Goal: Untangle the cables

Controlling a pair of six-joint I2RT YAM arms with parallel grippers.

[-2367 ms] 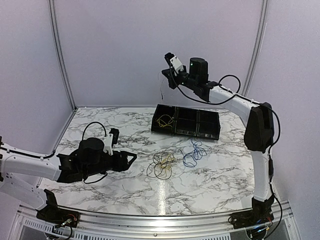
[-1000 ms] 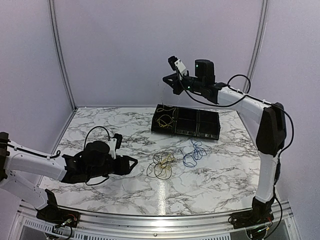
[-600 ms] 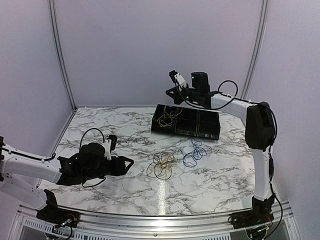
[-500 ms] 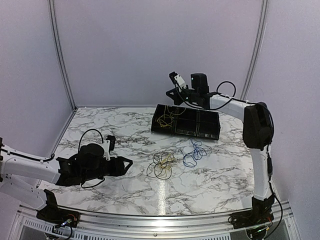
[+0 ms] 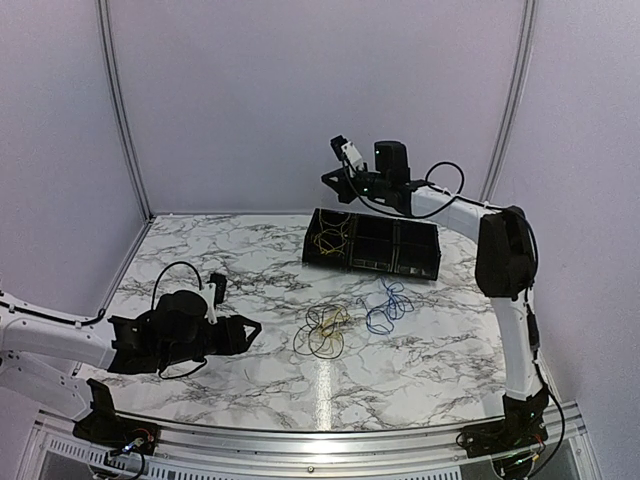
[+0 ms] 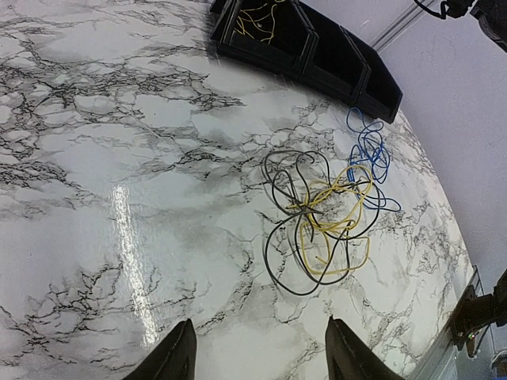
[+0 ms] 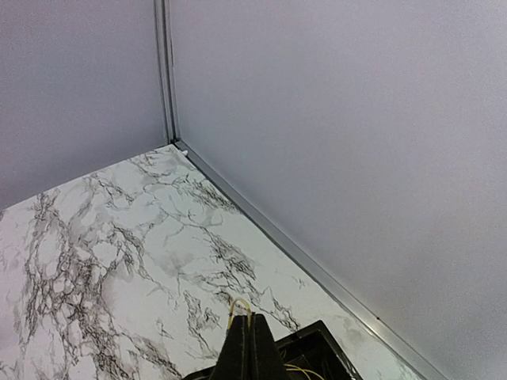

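The right end effector [image 5: 330,182] is pinched together on a thin yellow wire [image 7: 240,305] above the end compartment of the black divided tray [image 5: 372,267], where its slack lies coiled. I'd lower well inside before letting go, so no loop hangs over the wall. The left end effector [image 6: 257,360] hovers, jaws apart, near the floppy black-and-yellow tangle [image 6: 317,226] on the marble worktop [image 6: 95,158]; a blue looped wire [image 6: 368,150] touches its edge.
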